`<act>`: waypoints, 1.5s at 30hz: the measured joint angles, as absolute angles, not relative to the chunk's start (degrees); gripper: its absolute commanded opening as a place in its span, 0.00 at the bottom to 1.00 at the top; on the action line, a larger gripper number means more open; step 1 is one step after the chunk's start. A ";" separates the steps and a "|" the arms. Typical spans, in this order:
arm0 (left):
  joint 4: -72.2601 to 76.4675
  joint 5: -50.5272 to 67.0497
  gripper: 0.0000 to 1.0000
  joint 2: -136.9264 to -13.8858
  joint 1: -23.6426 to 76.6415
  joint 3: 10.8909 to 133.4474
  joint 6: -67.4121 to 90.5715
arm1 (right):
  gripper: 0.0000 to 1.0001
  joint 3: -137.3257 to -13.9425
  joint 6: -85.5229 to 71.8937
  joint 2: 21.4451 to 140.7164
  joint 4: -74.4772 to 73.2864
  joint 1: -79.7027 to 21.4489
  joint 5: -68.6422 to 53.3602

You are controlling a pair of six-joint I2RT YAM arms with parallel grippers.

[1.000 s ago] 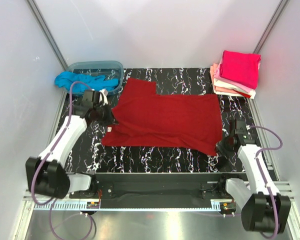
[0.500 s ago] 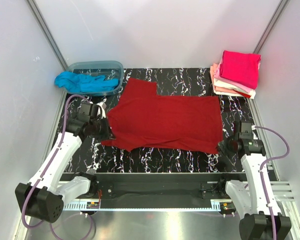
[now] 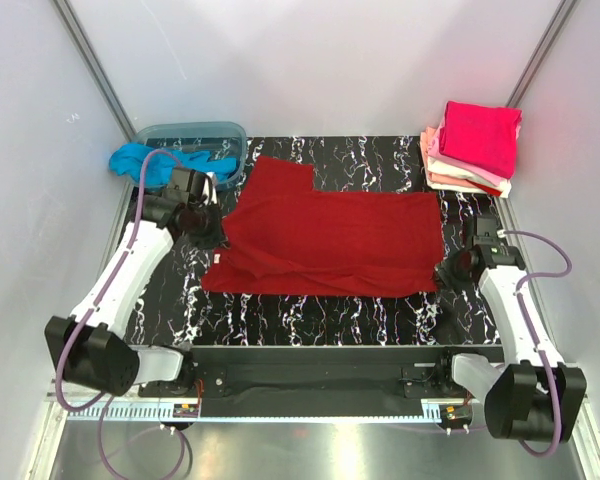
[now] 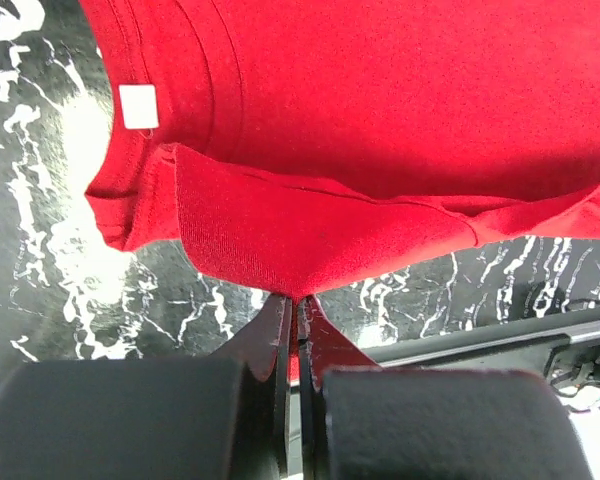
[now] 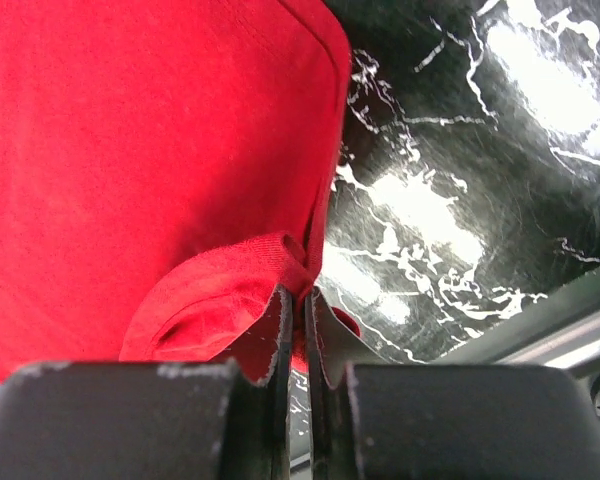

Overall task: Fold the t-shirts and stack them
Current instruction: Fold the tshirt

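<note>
A dark red t-shirt (image 3: 330, 235) lies spread on the black marbled table, its near edge folded over. My left gripper (image 3: 208, 232) is shut on the shirt's left edge; in the left wrist view (image 4: 298, 300) the cloth is pinched between the jaws, with the white neck tag (image 4: 138, 106) above. My right gripper (image 3: 448, 272) is shut on the shirt's right near corner, seen bunched between the jaws in the right wrist view (image 5: 302, 292). A turquoise t-shirt (image 3: 140, 160) hangs out of the tub. A stack of folded shirts (image 3: 475, 145), magenta on top, sits at the far right.
The translucent blue-grey tub (image 3: 195, 138) stands at the far left corner. White walls enclose the table on three sides. A black rail (image 3: 320, 360) runs along the near edge between the arm bases.
The right gripper has carried the shirt's near edge away from the front; the near right corner has moved back and the near hem now lies straighter. The left gripper rose a little.
</note>
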State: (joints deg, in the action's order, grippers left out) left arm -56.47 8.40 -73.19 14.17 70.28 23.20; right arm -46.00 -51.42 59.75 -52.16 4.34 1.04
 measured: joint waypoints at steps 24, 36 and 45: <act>-54.96 5.82 0.00 -94.28 12.69 83.90 18.17 | 0.11 -47.62 -49.15 72.77 -41.91 10.68 -1.08; -59.07 2.04 0.99 -109.25 11.20 100.92 18.57 | 1.00 -60.69 -45.50 87.13 -41.06 18.00 -1.15; -52.97 1.76 0.99 -83.09 12.21 81.12 20.91 | 0.90 -56.62 -40.38 70.94 -38.74 17.23 -7.90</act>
